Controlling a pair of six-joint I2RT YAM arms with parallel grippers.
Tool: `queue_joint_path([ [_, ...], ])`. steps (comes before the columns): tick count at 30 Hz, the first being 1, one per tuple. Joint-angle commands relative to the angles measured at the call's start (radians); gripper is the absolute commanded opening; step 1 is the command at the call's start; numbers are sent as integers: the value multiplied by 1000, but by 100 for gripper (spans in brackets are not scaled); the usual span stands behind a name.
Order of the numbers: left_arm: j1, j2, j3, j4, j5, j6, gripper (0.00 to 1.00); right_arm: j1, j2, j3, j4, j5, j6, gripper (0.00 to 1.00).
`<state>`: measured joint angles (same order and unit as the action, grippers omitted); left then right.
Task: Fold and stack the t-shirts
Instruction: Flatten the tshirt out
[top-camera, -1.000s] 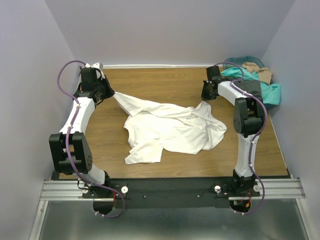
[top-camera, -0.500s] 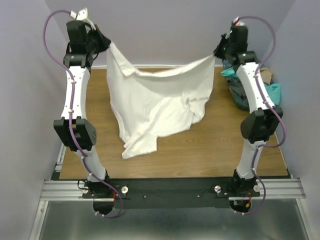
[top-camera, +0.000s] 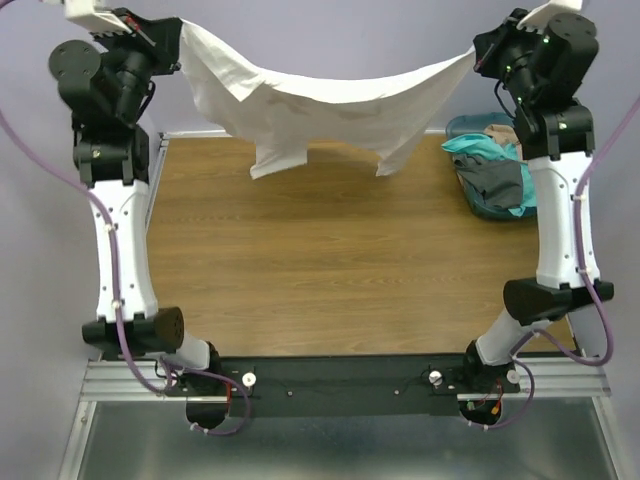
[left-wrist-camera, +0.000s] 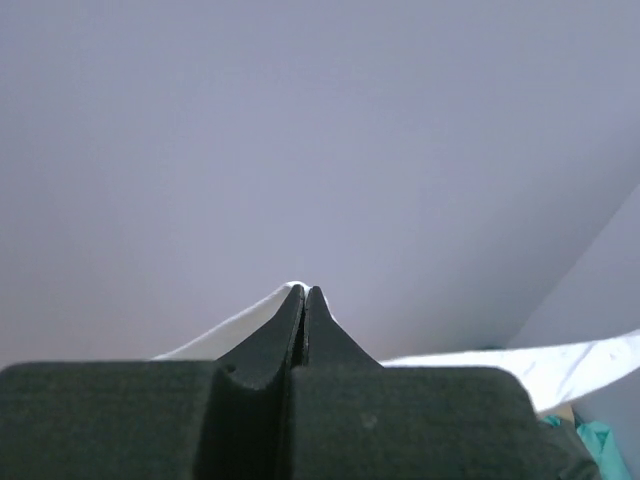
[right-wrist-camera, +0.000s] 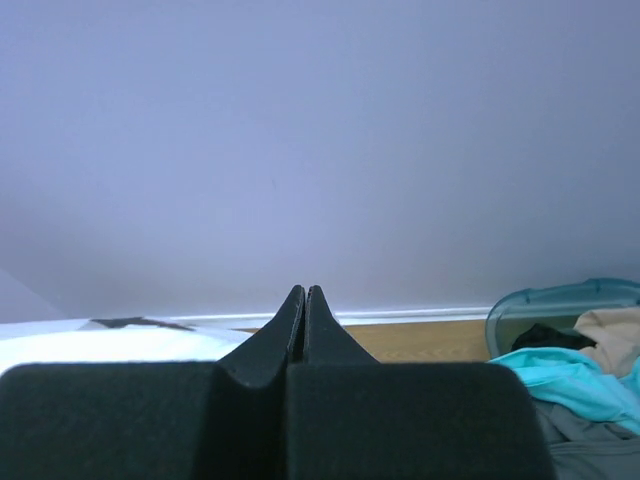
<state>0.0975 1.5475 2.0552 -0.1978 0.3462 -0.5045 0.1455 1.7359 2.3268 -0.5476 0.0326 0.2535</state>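
Off the table (top-camera: 330, 280), where it was lying crumpled a second ago, the white shirt (top-camera: 320, 105) is now hanging in the air toward 12 o'clock, so spreading it for the fold is getting under way. The left gripper (top-camera: 172, 38) at 11 o'clock and the right gripper (top-camera: 478, 58) at 1 o'clock are each clenching a corner, the shirt sagging between them. Other shirts (top-camera: 495, 170) are waiting in the basket (top-camera: 470, 128) at 2 o'clock.

Plain, evenly lit lavender-grey walls, a back wall (top-camera: 330, 40), a left wall (top-camera: 35, 300) and a right wall (top-camera: 628, 400), enclose a brown wood-grain table (top-camera: 330, 270), with a white strip (right-wrist-camera: 420, 316) along its far edge, an aluminium rail (top-camera: 120, 380) at its near edge and a grey metal sheet (top-camera: 330, 445) below.
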Motion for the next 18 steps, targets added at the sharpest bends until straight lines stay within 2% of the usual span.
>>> queue_joint_path([
  [1, 10, -174, -20, 150, -73, 49, 0, 0, -119, -59, 55, 1, -59, 1],
  [5, 11, -268, -27, 155, -147, 93, 0, -1, -234, -99, 83, -26, -79, 0],
  [8, 13, -306, -1, 158, -151, 118, 0, 0, -282, -98, 98, -26, -86, 0],
  [14, 11, -294, -7, 192, -102, 112, 0, -1, -286, -112, 120, -20, -54, 0],
  [18, 10, -216, -50, 235, -9, 57, 0, -1, -256, -185, 146, 10, -31, 0],
])
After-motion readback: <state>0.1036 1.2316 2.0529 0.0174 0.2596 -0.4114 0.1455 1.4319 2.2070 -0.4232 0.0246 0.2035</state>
